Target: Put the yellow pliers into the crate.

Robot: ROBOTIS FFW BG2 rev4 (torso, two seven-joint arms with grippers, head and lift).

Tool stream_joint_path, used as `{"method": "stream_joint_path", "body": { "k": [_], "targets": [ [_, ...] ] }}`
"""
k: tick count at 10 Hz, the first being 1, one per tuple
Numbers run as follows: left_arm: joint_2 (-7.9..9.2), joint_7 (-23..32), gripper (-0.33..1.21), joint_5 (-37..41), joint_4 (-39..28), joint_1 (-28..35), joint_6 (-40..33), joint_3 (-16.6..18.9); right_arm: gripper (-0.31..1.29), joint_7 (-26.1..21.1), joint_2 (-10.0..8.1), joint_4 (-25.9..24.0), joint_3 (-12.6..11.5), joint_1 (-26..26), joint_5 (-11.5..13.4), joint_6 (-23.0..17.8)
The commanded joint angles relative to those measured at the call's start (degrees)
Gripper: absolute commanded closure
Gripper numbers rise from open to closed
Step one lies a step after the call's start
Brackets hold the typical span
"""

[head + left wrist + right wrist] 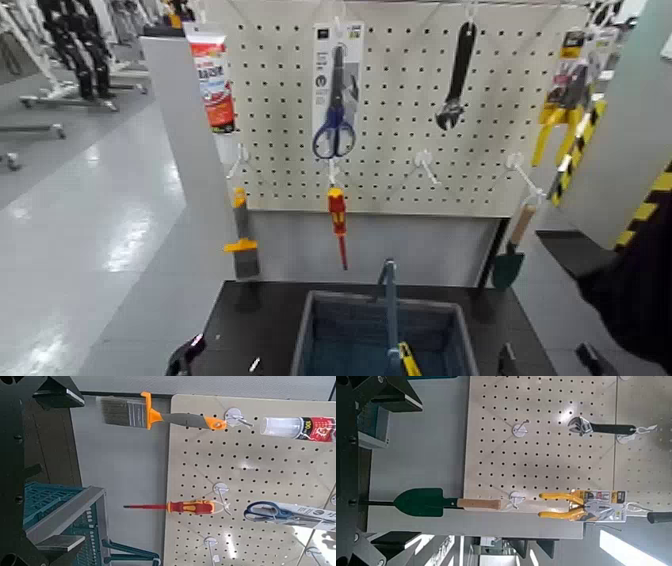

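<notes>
The yellow pliers (562, 100) hang on their retail card at the pegboard's upper right; they also show in the right wrist view (570, 505). The blue-grey crate (455, 330) stands on the dark table below the board, its arched handle up; its slatted side shows in the left wrist view (71, 510). My left gripper (185, 355) sits low at the table's front left, open and empty (75, 469). My right gripper (592, 360) sits low at the front right, open and empty (403, 471), far below the pliers.
On the pegboard (400, 150) hang blue-handled scissors (334, 105), a black wrench (457, 75), a red-and-yellow screwdriver (338, 222), a brush (242, 245), a trowel (512, 250) and a glue tube (213, 85). A post with hazard stripes (640, 215) stands right. A yellow item (408, 360) lies in the crate.
</notes>
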Motion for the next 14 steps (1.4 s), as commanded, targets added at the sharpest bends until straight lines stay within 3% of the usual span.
{"method": "stream_joint_path", "body": {
  "k": [1, 3, 5, 8, 11, 14],
  "targets": [
    [-0.02, 0.1, 0.1, -0.1, 0.0, 0.0, 0.1, 0.0, 0.17, 3.4, 0.22, -4.8, -4.6, -1.2, -3.7, 7.2],
    [0.07, 0.1, 0.1, -0.1, 0.0, 0.0, 0.1, -0.1, 0.17, 8.1, 0.22, -7.5, -8.8, -3.3, -5.8, 12.6],
    [0.07, 0.1, 0.1, -0.1, 0.0, -0.2, 0.2, -0.2, 0.17, 9.7, -0.4, -10.0, -12.6, -5.5, -7.4, 16.0],
    [0.07, 0.2, 0.1, -0.1, 0.2, -0.4, 0.2, -0.3, 0.17, 17.3, -1.63, -12.3, -19.8, -11.4, -11.0, 26.8],
    [0.16, 0.2, 0.1, -0.1, 0.4, -1.0, 0.3, -0.5, 0.17, 22.3, -5.05, -12.5, -24.7, -18.5, -15.7, 36.8],
    [0.33, 0.2, 0.1, -0.1, 0.6, -1.3, 0.3, -0.8, 0.18, 26.4, -10.33, -11.0, -25.6, -26.2, -17.5, 43.6]
  ]
}}
